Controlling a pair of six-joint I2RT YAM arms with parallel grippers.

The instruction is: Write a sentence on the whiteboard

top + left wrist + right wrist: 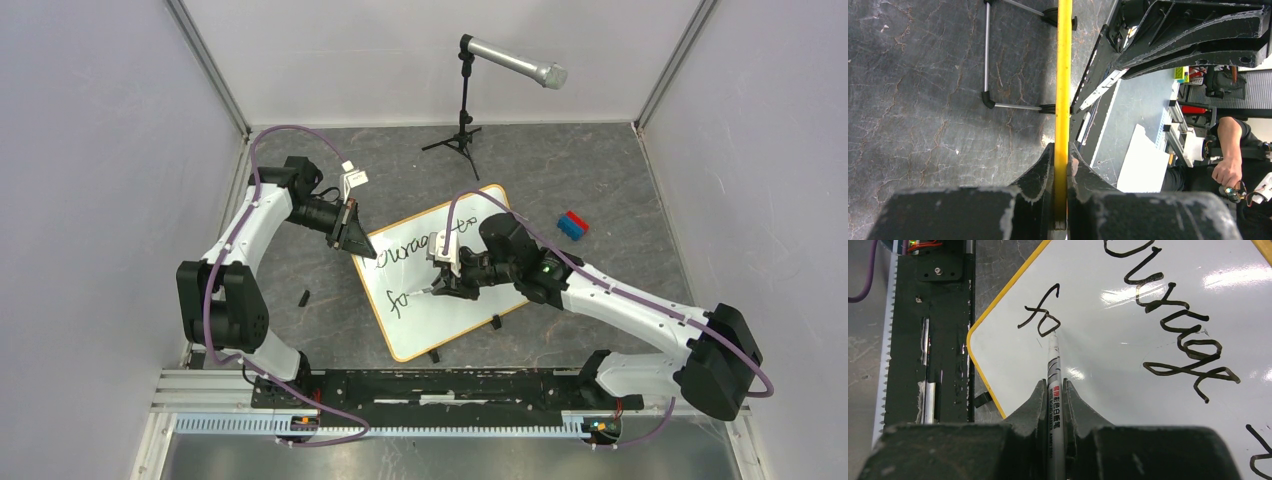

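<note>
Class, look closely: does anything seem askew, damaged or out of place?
The whiteboard sits diagonal to the edges of the table, and a small black piece lies loose, apart from it. Nothing looks damaged.

So the whiteboard (455,318) lies mid-table, at an angle. My left gripper (356,238) sits on its far-left edge, and my right gripper (441,284) is over its middle. The marker (1054,365) tip is on the sentence's (405,258) second line. Mic stand (463,110) is behind the board, blocks (572,225) off to its right.
</note>
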